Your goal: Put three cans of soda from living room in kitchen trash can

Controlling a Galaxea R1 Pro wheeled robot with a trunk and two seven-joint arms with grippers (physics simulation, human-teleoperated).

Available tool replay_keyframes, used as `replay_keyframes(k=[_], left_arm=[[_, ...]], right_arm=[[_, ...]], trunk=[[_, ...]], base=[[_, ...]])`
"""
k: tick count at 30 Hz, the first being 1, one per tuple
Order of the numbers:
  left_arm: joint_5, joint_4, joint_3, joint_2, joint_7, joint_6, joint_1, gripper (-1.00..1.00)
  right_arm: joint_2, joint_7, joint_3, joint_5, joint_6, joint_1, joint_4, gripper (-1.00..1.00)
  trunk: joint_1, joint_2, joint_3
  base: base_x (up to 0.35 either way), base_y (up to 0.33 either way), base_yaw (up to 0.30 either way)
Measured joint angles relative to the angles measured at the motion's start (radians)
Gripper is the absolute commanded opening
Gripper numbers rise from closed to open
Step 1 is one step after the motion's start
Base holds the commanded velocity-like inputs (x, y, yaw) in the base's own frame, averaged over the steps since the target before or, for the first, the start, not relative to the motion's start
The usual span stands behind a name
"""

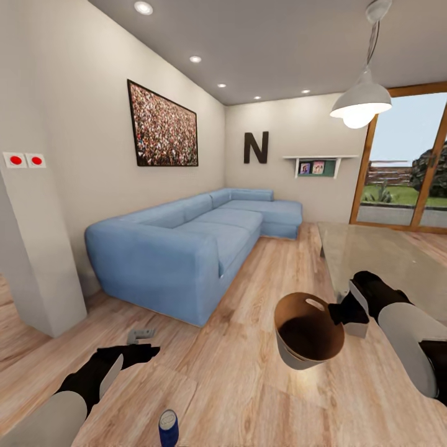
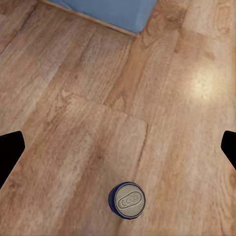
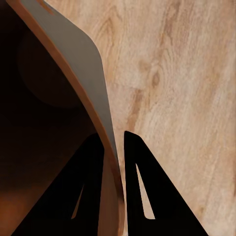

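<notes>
Right gripper (image 3: pixel 114 147) clamped on bin (image 1: pixel 292 354) rim, bin lifted off floor (image 1: pixel 236 372). Left gripper (image 2: pixel 118 147) wide open, empty, above upright blue can (image 2: pixel 127 200).

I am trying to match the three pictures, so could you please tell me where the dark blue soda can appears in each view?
Head view: the blue can stands on the wood floor at the bottom edge, near the left gripper.
Left wrist view: seen top-down, near the lower middle.
Right wrist view: not in this picture; the trash can is.
Shared landmark: the wood plank floor.
</notes>
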Motion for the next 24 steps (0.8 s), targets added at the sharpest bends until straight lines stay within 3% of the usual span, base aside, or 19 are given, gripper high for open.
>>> replay_keyframes(k=[5, 12, 15, 24], left_arm=[[0.000, 0.000, -0.001, -0.001, 0.000, -0.001, 0.000, 1.00], [0.000, 0.003, -0.001, -0.001, 0.006, 0.000, -0.001, 1.00], [0.000, 0.029, 0.000, 0.000, 0.029, 0.001, -0.001, 1.00], [0.002, 0.114, 0.002, -0.015, 0.056, -0.012, -0.004, 1.00]], right_arm=[[-0.009, -0.001, 0.013, 0.015, -0.001, -0.012, 0.002, -1.00], [-0.014, 0.000, 0.017, 0.000, 0.000, -0.050, 0.014, -1.00], [-0.014, 0.000, 0.020, 0.007, 0.000, -0.070, 0.031, -1.00], [-0.013, -0.001, 0.020, 0.007, 0.000, -0.088, 0.046, -1.00]], trunk=[[0.000, 0.000, -0.008], [0.027, -0.049, -0.040], [0.038, -0.070, -0.055], [0.043, -0.072, -0.103]], base=[[0.000, 0.000, 0.000], [0.000, 0.000, 0.000], [0.000, 0.000, 0.000], [0.000, 0.000, 0.000]])
